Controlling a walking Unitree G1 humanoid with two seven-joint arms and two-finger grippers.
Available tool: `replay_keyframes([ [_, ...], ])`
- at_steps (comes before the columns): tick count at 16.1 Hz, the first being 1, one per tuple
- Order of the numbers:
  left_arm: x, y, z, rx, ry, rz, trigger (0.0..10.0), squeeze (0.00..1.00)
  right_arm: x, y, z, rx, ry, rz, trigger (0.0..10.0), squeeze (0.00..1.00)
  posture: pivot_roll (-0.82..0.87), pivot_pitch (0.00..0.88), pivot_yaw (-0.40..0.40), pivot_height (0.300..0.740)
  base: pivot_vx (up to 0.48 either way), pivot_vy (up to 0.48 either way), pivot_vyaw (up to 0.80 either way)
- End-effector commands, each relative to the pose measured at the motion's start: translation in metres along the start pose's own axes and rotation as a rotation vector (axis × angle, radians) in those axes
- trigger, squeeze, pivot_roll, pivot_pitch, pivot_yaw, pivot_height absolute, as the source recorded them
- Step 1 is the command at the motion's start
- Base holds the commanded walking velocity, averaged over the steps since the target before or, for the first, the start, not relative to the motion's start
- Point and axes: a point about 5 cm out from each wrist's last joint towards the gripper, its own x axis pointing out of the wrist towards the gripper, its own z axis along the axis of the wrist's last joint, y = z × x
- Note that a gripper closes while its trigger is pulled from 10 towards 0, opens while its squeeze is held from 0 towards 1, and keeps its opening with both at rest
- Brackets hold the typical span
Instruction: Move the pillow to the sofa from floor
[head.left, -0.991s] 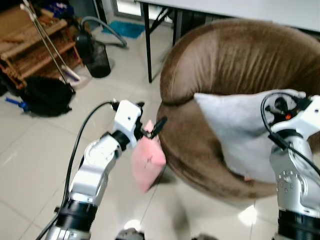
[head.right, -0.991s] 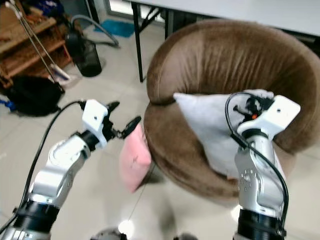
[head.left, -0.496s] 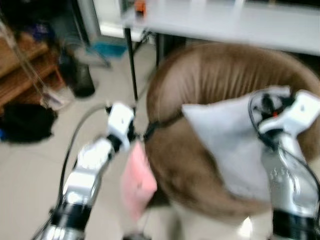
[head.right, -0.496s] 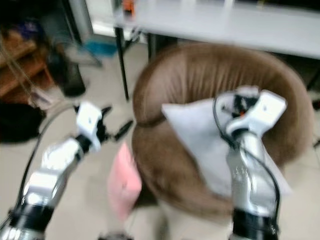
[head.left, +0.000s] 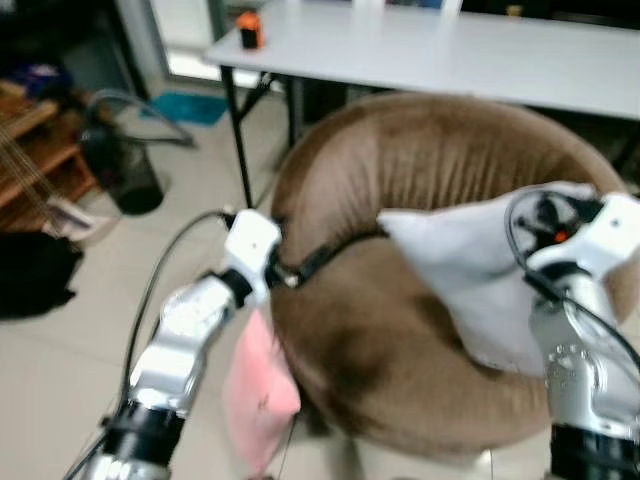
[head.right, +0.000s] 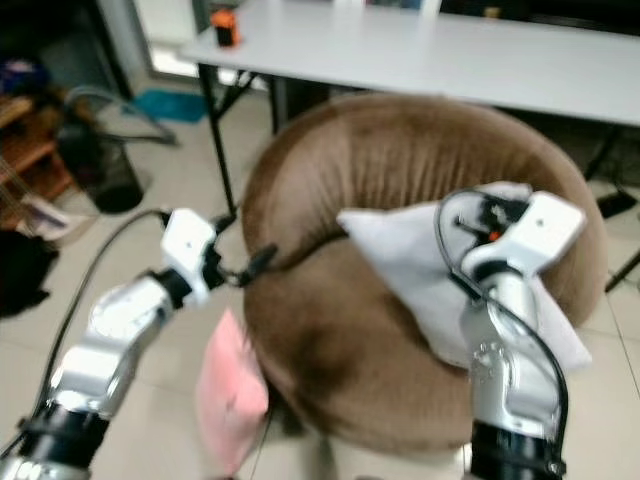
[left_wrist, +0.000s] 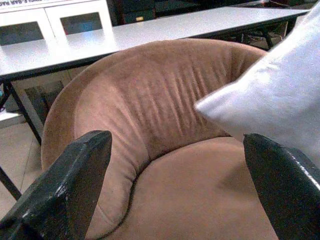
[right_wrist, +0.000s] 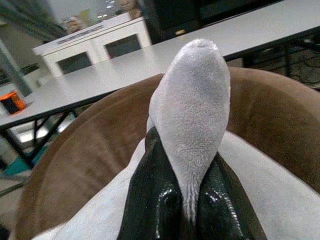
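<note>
The right hand (right_wrist: 187, 200) pinches a corner of the grey pillow (head.left: 480, 275) between its two black fingers (right_wrist: 150, 200), holding it over the seat of the round brown sofa (head.left: 400, 200), with the pillow's lower edge near the sofa's right rim. The left hand (left_wrist: 180, 180) reaches over the sofa's left rim with its fingers (left_wrist: 65, 185) spread wide and nothing between them. A pink pillow (head.left: 258, 395) leans against the sofa's left side on the tiled floor (head.left: 60, 370), and a white counter (head.left: 450, 50) with an orange object (head.left: 250, 30) on it stands behind the sofa.
</note>
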Motion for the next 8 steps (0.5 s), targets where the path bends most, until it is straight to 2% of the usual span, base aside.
replay_keyframes([
  [1, 0.004, -0.011, 0.001, -0.003, 0.003, -0.062, 10.0, 0.0, 0.001, -0.002, 0.015, -0.003, -0.062, -0.01, 10.0, 0.0, -0.02, 0.031, 0.007, 0.74, 0.0, 0.0, 0.0],
  [2, 0.0, -0.018, 0.002, -0.001, -0.005, -0.154, 10.0, 0.0, 0.002, -0.003, 0.013, 0.002, -0.047, -0.021, 10.0, 0.0, -0.02, 0.045, 0.013, 0.74, 0.0, 0.0, 0.0],
  [4, -0.005, -0.024, 0.004, -0.008, -0.008, -0.254, 10.0, 0.0, 0.005, -0.006, 0.01, 0.001, -0.028, -0.053, 10.0, 0.0, -0.02, 0.056, 0.016, 0.74, 0.0, 0.0, 0.0],
  [5, -0.01, -0.025, 0.004, -0.011, 0.015, -0.326, 10.0, 0.0, 0.013, -0.01, 0.008, -0.004, -0.016, -0.093, 10.0, 0.0, -0.02, 0.083, 0.023, 0.74, 0.0, 0.0, 0.0],
  [6, -0.013, -0.025, 0.004, -0.009, 0.021, -0.342, 10.0, 0.0, 0.016, -0.012, 0.008, -0.001, -0.015, -0.104, 10.0, 0.0, -0.01, 0.097, 0.025, 0.74, 0.0, 0.0, 0.0],
  [8, -0.02, -0.023, 0.003, -0.012, 0.044, -0.372, 10.0, 0.0, 0.033, -0.016, 0.006, 0.015, -0.012, -0.142, 10.0, 0.0, 0.0, 0.123, 0.024, 0.74, 0.0, 0.0, 0.0],
])
